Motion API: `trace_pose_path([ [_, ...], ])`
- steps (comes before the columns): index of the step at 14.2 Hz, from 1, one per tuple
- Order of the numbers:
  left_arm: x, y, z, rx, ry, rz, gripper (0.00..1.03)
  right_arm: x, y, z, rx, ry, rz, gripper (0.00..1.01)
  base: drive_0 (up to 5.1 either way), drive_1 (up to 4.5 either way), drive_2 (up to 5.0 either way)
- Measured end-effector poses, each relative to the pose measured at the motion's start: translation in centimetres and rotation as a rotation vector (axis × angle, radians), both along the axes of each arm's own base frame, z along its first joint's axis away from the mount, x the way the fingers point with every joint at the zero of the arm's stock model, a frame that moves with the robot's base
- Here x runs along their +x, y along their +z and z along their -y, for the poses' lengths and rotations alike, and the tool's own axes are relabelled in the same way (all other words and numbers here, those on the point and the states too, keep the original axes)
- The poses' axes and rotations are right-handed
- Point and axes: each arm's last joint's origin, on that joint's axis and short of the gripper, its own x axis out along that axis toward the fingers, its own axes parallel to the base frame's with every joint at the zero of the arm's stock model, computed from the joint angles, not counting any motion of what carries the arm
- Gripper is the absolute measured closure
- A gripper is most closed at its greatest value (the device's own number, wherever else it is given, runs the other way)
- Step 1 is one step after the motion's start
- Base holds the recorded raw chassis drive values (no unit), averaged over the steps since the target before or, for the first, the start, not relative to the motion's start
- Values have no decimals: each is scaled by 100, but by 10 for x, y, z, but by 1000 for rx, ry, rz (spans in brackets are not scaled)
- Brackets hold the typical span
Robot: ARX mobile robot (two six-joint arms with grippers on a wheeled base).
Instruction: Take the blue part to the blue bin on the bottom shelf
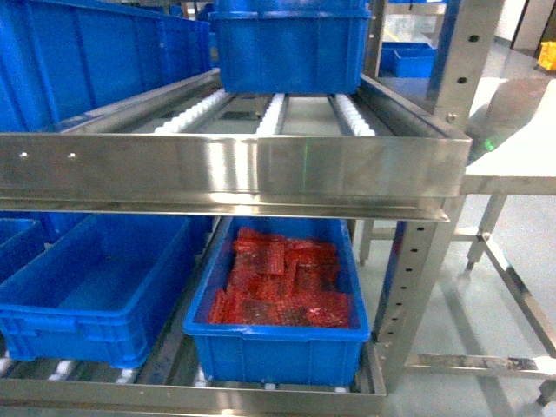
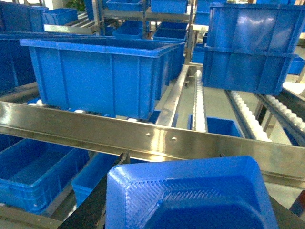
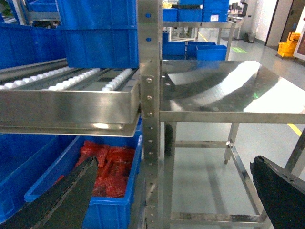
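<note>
Left wrist view: blue part [image 2: 190, 195] sits in the left gripper's grasp, just short of the rack rail [image 2: 143, 136].
Carry step. Next: drop under the rail, reach the empty blue bin [image 1: 95, 295] on the bottom shelf [image 1: 261, 398]. Right gripper [image 3: 167, 191] spread wide, holding nothing.

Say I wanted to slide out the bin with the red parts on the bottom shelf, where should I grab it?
Probably the front rim of the bin of red parts, coming from the front: the upper shelf's rail overhangs it, and an empty blue bin crowds its left side.
</note>
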Motion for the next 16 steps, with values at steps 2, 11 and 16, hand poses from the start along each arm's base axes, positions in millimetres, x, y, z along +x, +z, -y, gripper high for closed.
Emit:
trace_pose_path([
  [2, 0, 1, 0, -3, 0, 7, 59, 0, 0, 0, 0, 0, 0, 3, -507, 234, 234],
  [11, 0, 1, 0, -2, 0, 5, 59, 0, 0, 0, 0, 0, 1, 3, -496, 233, 233],
  [16, 0, 1, -1, -2, 6, 6, 59, 0, 0, 0, 0, 3, 0, 3, 0, 0, 0],
])
